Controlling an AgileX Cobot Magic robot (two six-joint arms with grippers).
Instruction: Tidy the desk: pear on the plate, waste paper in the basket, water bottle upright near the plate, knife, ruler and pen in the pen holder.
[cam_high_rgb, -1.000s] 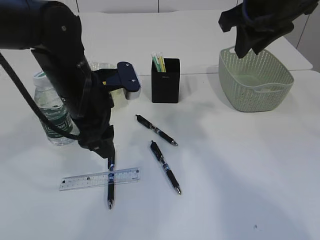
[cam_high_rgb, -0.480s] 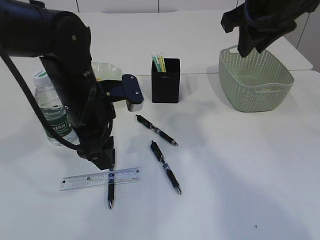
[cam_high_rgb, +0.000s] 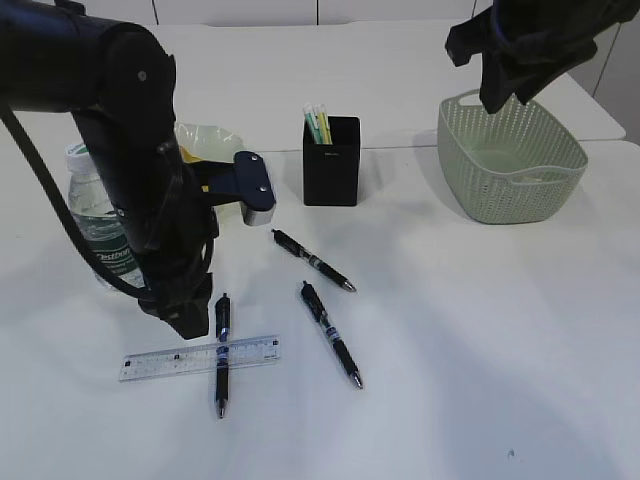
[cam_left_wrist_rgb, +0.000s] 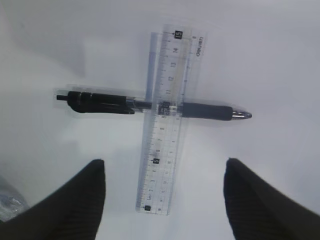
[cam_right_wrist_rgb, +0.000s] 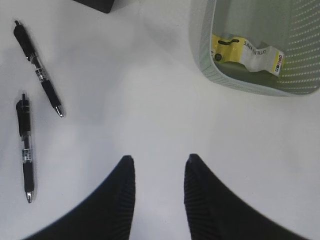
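Two flat, thin things are lying crossed just ahead of the left gripper (cam_left_wrist_rgb: 162, 200), whose fingers are standing wide apart and holding nothing: the ruler (cam_left_wrist_rgb: 167, 125), clear plastic with black markings, is resting across a black pen (cam_left_wrist_rgb: 150, 106). The ruler is looking light, stiff and slippery, lying nearly flush on the desk (cam_high_rgb: 480, 350), so I am judging its long edges, near the middle, to be the best hold. The pen is round, light and likely to roll; its rubbery grip section is offering the surest purchase. The right gripper (cam_right_wrist_rgb: 157, 185) is hanging half-open and empty, with the basket (cam_right_wrist_rgb: 200, 50) ahead to its right, waste paper (cam_right_wrist_rgb: 247, 50) inside.
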